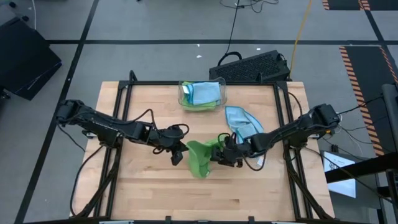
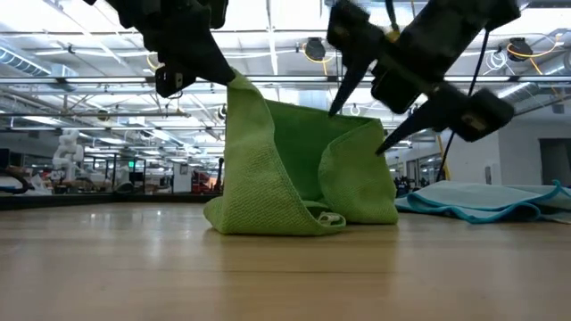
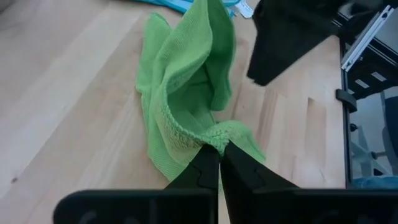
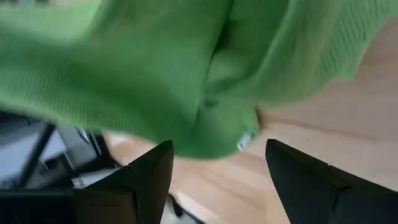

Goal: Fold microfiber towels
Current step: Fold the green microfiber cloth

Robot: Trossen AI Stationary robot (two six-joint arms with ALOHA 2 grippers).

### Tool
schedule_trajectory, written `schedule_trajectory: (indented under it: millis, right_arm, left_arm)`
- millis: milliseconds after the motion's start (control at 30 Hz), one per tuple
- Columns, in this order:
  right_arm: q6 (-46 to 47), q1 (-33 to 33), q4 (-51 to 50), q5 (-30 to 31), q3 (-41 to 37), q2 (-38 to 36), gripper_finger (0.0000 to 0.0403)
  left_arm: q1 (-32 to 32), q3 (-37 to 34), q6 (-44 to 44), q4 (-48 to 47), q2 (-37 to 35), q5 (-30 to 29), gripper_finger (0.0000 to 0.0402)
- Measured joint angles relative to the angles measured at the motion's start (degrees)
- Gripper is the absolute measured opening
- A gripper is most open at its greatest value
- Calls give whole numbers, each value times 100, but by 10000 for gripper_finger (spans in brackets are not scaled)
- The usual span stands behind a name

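Left gripper (image 3: 219, 151) is pinching a corner of the soft, floppy green towel (image 1: 200, 157) near the tabletop's middle, while the right gripper (image 4: 217, 171) is hanging open beside it.

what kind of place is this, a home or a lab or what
Probably a robotics lab or large workshop, not a home. The wooden table sits in a black metal frame on a grey floor with striped hazard tape, and the low view shows a high industrial ceiling with hanging lights.
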Motion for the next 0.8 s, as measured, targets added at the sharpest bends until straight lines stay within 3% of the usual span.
schedule_trajectory:
  millis: [300,467,633,800]
  right_arm:
    - [607,-246,991,3,7,713,249]
    - [969,-244,850,-11,7,905,240]
    - [983,-246,903,-27,7,928,184]
    - [796,-248,859,-177,7,928,90]
  left_arm:
    - [0,0,158,107,0,-21,6]
    - [0,0,165,111,0,-23,7]
    - [-15,0,167,107,0,-32,3]
    - [-15,0,200,105,0,-58,6]
